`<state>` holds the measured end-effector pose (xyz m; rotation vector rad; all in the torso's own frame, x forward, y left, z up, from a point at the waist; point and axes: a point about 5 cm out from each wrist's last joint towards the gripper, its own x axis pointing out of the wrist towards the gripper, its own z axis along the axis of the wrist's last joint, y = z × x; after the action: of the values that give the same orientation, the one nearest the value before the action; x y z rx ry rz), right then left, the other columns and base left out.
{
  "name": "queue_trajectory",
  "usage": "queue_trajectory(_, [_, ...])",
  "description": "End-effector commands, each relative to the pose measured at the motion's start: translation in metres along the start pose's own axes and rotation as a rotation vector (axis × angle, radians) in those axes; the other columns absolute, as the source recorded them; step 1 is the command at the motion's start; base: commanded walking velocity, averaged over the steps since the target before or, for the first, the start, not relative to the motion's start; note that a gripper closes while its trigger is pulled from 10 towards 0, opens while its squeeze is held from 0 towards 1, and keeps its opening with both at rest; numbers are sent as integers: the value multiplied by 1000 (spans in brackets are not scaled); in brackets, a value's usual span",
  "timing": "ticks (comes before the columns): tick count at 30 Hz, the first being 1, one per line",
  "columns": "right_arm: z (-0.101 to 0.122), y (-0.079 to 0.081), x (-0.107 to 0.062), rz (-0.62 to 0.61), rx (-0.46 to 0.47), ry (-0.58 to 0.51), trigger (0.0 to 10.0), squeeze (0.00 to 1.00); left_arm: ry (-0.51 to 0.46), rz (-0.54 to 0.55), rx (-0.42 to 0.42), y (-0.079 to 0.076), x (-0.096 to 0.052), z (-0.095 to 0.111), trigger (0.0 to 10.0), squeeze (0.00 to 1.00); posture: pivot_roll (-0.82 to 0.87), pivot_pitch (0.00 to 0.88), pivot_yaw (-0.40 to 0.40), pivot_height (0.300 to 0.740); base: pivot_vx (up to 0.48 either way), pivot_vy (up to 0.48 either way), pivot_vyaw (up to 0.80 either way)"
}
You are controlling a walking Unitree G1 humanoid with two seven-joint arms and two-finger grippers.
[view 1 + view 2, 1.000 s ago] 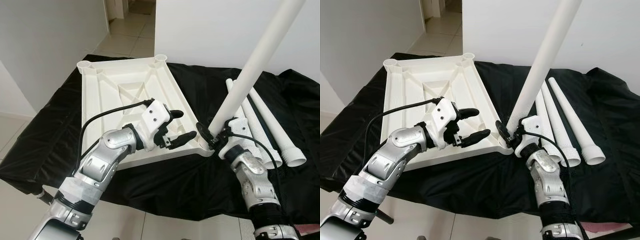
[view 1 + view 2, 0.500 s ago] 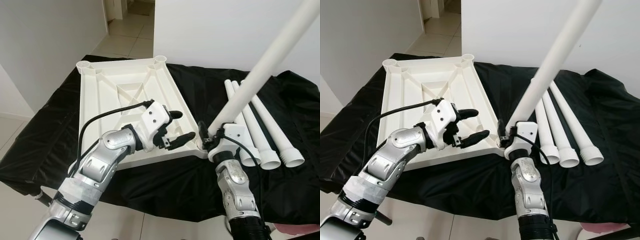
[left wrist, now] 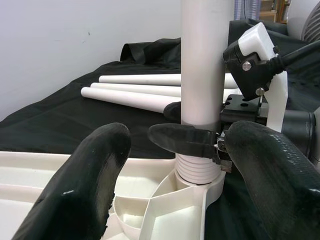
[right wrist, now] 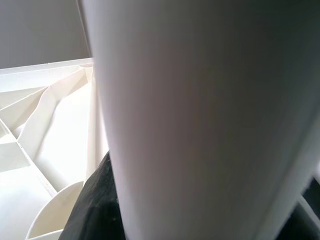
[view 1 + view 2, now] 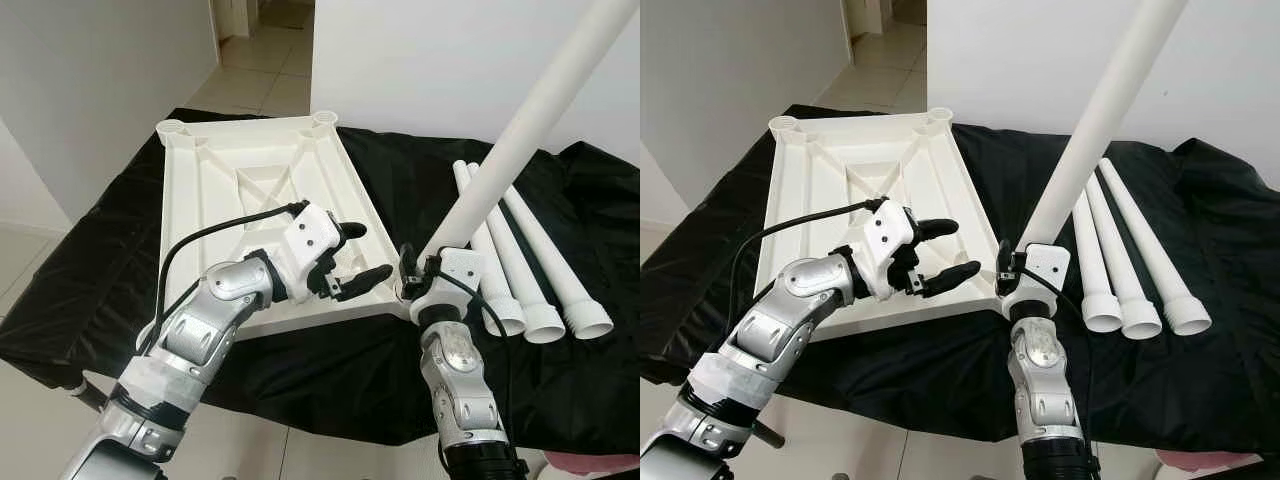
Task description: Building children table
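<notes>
Leg (image 5: 520, 120) pinched at base by our right gripper (image 3: 200, 142) fingers, seating in tabletop (image 5: 250, 190) corner socket (image 3: 197, 187); left gripper (image 5: 355, 262) fingers spread, hovering nearby.

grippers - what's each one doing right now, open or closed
Left gripper: open, holding nothing, over the near edge of the upturned white plastic tabletop.
Right gripper: closed on the long white plastic table leg, near its threaded end.

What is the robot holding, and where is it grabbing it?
The right tool grips a white table leg near its bottom end, just above the threaded part sitting in the tabletop's corner socket. The left tool is open over the tabletop, holding nothing.
</notes>
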<state>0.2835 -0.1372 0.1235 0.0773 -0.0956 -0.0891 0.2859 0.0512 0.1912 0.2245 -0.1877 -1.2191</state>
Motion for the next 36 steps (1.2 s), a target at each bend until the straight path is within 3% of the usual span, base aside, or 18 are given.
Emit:
queue_trajectory(1, [-22,5,-9,-25,6,126,10000,0,16,-5,-1,0,-3,-4,10000,0,-64,0,-37,740,0,0,0])
queue_trajectory(18, [-3,-8,15,10,-39,137,10000,0,18,9,7,2,-5,-4,10000,0,-47,0,-46,740,0,0,0])
queue_trajectory(30, [-6,-6,3,115,-122,85,10000,0,20,21,10,3,-7,-3,10000,0,-43,0,-50,740,0,0,0])
queue_trajectory(36, [-15,-14,-1,70,-70,129,10000,0,22,22,11,4,-8,-3,10000,0,-44,0,-45,740,0,0,0])
